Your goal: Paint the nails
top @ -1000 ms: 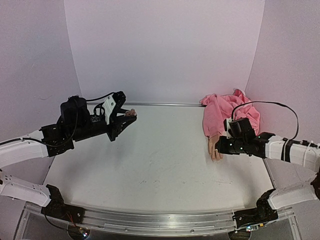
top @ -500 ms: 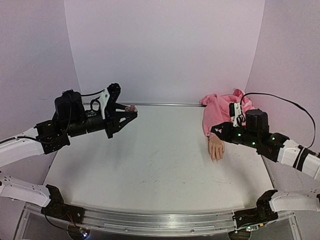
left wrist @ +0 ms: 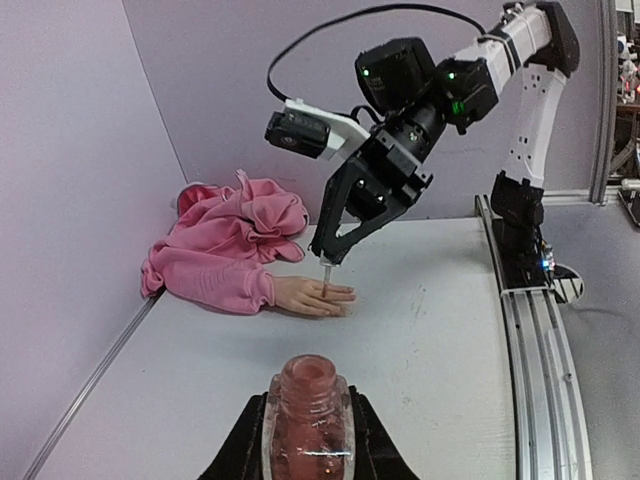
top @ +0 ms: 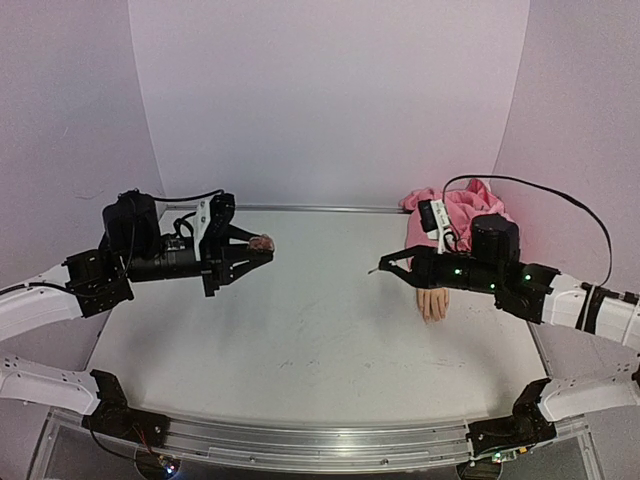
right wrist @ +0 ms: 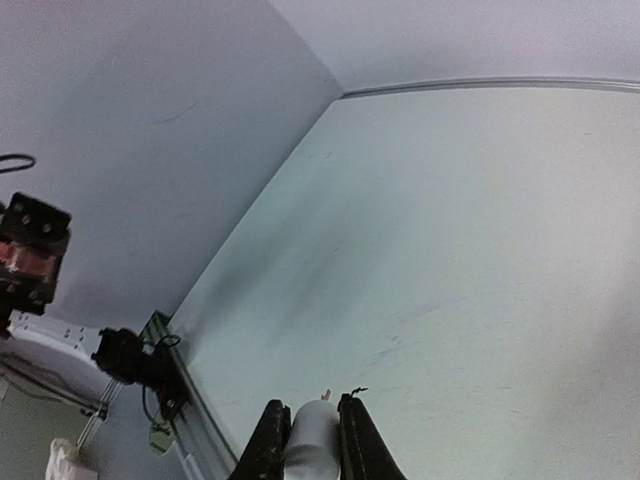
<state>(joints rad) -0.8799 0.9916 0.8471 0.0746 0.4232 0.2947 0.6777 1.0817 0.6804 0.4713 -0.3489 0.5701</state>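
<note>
My left gripper (top: 256, 250) is shut on the small pinkish polish bottle (top: 263, 243), held above the table's left side. In the left wrist view the bottle (left wrist: 308, 425) is uncapped, its neck open between the black fingers (left wrist: 232, 452). My right gripper (top: 390, 266) is shut on the white cap (right wrist: 312, 440); its thin brush (left wrist: 324, 285) points left. The flesh-coloured mannequin hand (top: 433, 303) lies flat, sticking out of the pink sleeve (top: 452, 222), just right of and below the right gripper. The nails (left wrist: 347, 295) are too small to make out.
The pink sleeve (left wrist: 225, 245) is bunched in the back right corner against the wall. A metal rail (top: 300, 440) runs along the near edge with both arm bases on it. A black cable (top: 540, 190) loops above the right arm.
My right gripper has lifted off the mannequin hand and swung left toward the table's middle, brush now pointing at the left arm. The left arm has lowered slightly with the bottle.
</note>
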